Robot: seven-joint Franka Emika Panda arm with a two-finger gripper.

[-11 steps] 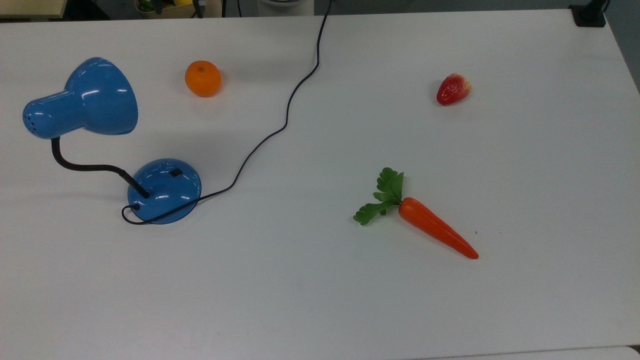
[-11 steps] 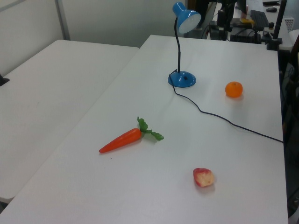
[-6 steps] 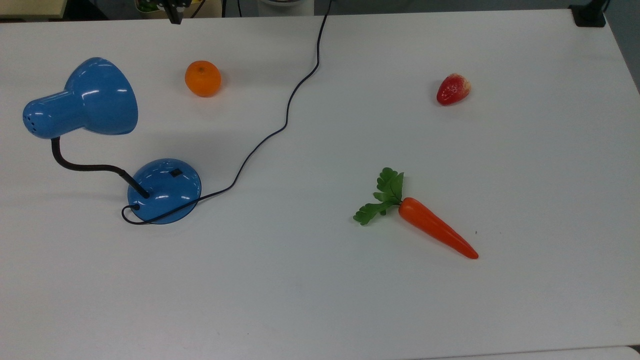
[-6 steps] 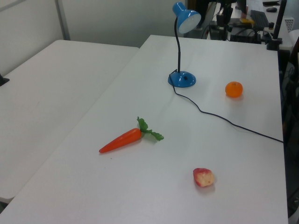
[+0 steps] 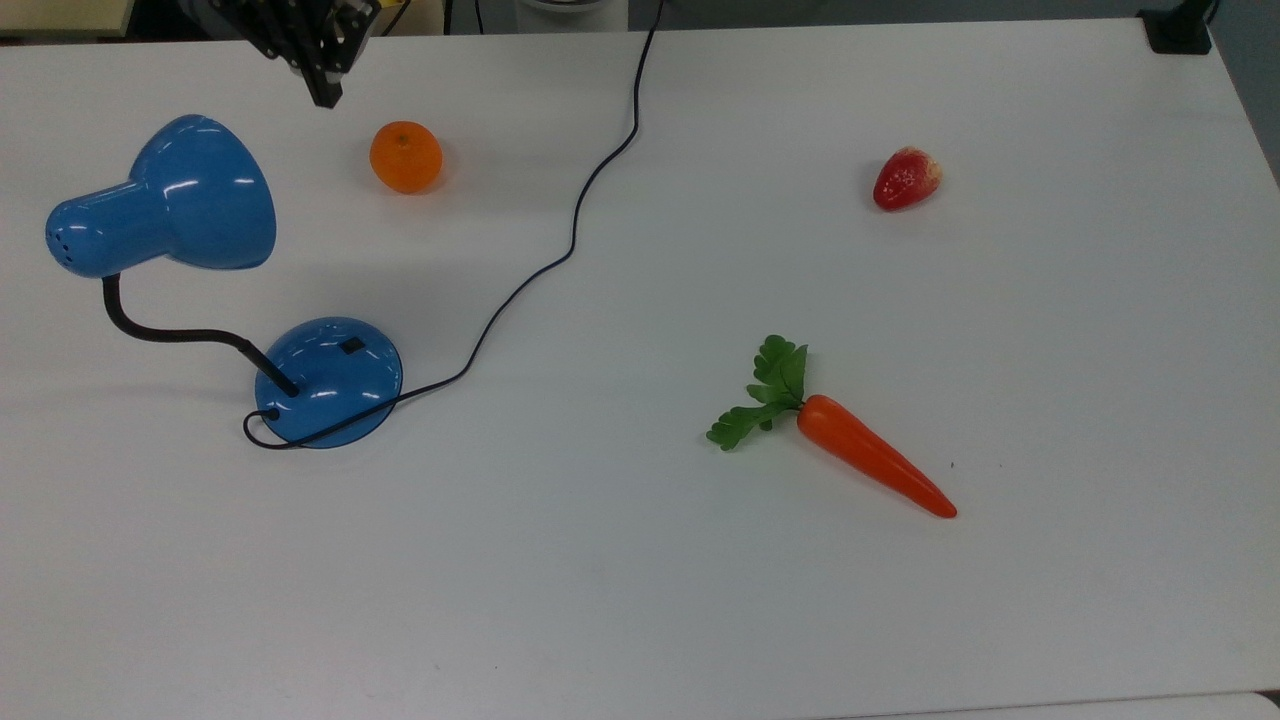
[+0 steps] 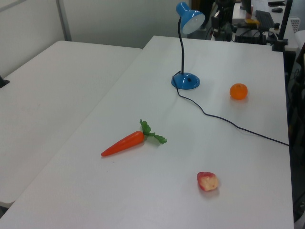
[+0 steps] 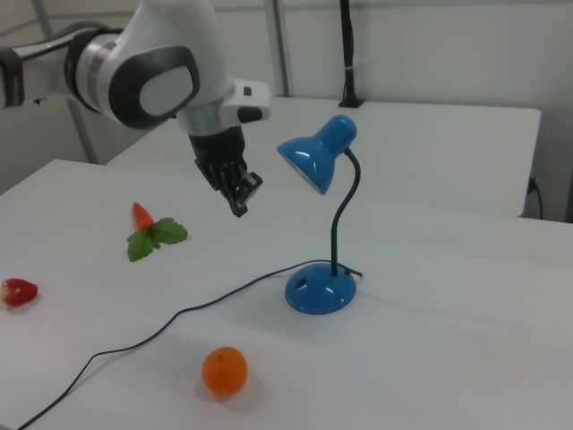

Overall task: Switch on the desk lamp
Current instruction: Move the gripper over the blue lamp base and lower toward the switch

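White table (image 5: pixel 640 600) holds the desk lamp (image 5: pixel 330 382), its shade raised above the base. Well above the lamp's base, beside the shade, the gripper (image 7: pixel 240 202) hangs with fingers nearly together, gripping nothing.

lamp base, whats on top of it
On the lamp base sit a small black switch and the black neck. The gripper is off it.

Desk lamp (image 5: pixel 328 382) stands on the table (image 5: pixel 640 620) at the top view's left, w/ its cord (image 5: pixel 560 255) running to the far edge. Orange (image 5: pixel 406 157) lies behind the lamp base, strawberry (image 5: pixel 906 179) far right, carrot (image 5: pixel 875 466) nearer the front. Gripper (image 5: pixel 326 97) hangs near the far edge, just left of the orange.
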